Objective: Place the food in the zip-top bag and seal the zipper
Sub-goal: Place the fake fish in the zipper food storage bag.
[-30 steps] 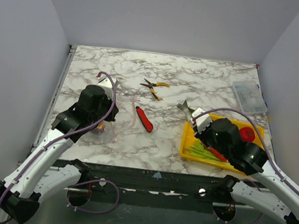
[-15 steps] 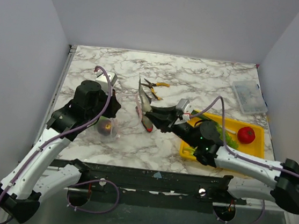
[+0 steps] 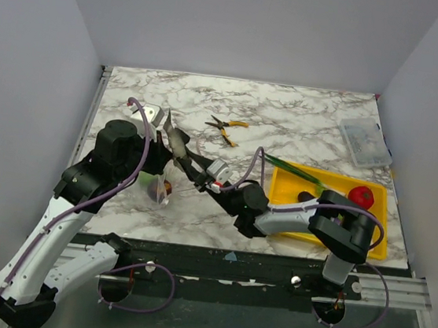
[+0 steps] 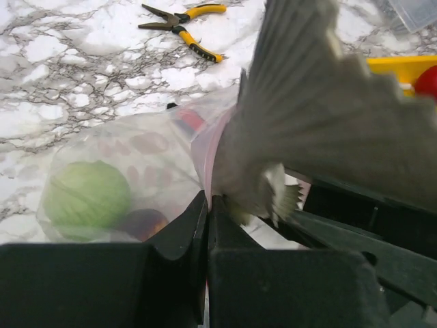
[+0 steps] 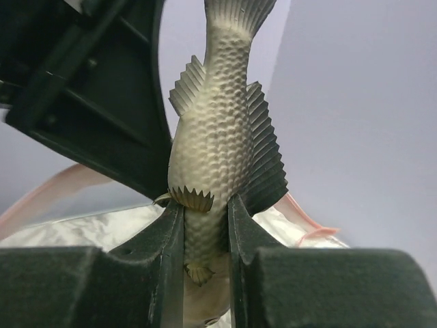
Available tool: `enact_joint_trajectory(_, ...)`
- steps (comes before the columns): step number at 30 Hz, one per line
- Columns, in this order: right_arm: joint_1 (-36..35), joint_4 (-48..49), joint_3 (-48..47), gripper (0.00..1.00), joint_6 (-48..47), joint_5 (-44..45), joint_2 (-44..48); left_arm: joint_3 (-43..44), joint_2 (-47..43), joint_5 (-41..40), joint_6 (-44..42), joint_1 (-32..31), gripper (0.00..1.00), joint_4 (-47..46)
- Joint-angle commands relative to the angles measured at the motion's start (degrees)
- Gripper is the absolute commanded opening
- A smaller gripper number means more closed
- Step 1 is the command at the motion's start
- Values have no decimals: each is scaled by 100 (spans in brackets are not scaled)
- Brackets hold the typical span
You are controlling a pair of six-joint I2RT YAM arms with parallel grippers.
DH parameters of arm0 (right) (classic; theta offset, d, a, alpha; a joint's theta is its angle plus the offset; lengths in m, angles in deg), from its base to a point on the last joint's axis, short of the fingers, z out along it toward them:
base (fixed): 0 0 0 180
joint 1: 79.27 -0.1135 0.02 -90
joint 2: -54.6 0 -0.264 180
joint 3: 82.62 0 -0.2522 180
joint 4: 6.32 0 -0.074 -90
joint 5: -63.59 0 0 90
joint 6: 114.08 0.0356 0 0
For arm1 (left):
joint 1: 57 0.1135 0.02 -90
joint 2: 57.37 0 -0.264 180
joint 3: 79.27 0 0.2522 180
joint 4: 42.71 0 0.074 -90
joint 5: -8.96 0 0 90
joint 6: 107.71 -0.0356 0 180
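Carried leftward, scaly fish [image 5: 218, 150] meets crinkly bag [image 4: 130, 147].

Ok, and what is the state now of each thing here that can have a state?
Thin clear plastic zip-top bag: open, mouth lifted, green cabbage and small reddish-brown round item inside.
Pinkish zipper strip: unsealed.
Grey toy fish: gripped near its head end, at the bag's mouth.
Left gripper: shut on the bag's edge.
Right gripper: shut on the fish.
Yellow-handled pliers: lying flat, handles apart.
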Motion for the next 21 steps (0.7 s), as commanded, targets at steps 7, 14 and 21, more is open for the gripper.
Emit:
enact_joint_trajectory(7,-31,1953,-325,87,-667,894,-347,-10,-171,-73,5,31,0,-113)
enact_joint_trajectory(14,-24,1383,104,98,-156,986,179,-51,-214,-232,38,33,0,-197)
enact_joint_trajectory(21,-24,-881,30,97,842,509,1214,-142,-247,-528,60,35,0,-300)
